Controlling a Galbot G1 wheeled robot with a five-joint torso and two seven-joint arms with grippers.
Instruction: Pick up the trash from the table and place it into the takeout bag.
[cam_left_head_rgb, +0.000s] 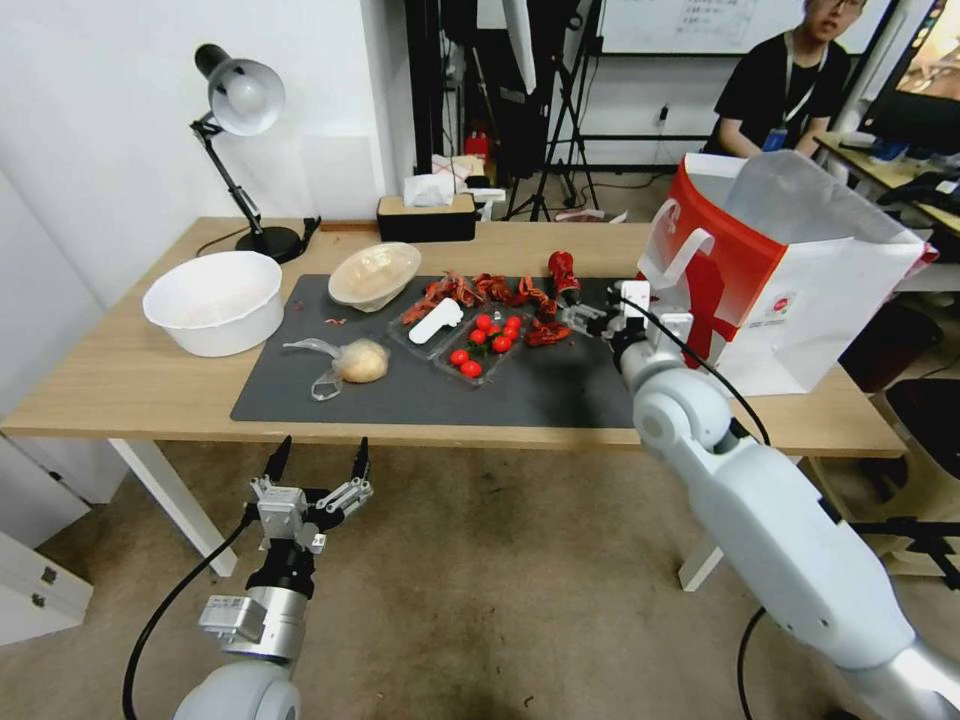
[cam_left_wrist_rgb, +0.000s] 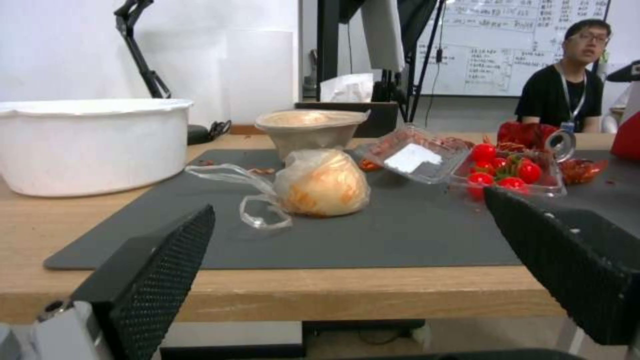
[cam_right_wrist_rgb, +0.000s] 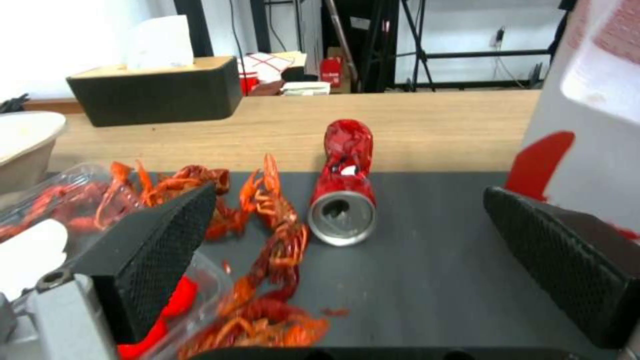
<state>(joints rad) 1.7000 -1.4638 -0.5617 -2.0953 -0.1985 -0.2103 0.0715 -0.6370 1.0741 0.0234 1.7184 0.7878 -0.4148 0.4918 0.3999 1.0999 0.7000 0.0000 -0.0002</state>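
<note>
The right gripper (cam_left_head_rgb: 590, 318), fingers spread, hovered over the dark grey mat (cam_left_head_rgb: 420, 400) just short of the crushed red can (cam_right_wrist_rgb: 345, 182) lying beside the takeout bag (cam_left_head_rgb: 790, 270), while the left gripper (cam_left_head_rgb: 318, 462) hung spread below the table's (cam_left_head_rgb: 120, 380) front edge.

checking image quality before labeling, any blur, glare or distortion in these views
Head view: wide-angle bending at the edges, the table edge looks bowed. Right wrist view: crushed red can fairly sharp, the near crayfish shells smeared. Left wrist view: soft overall, clear bag with tan lump still readable.
</note>
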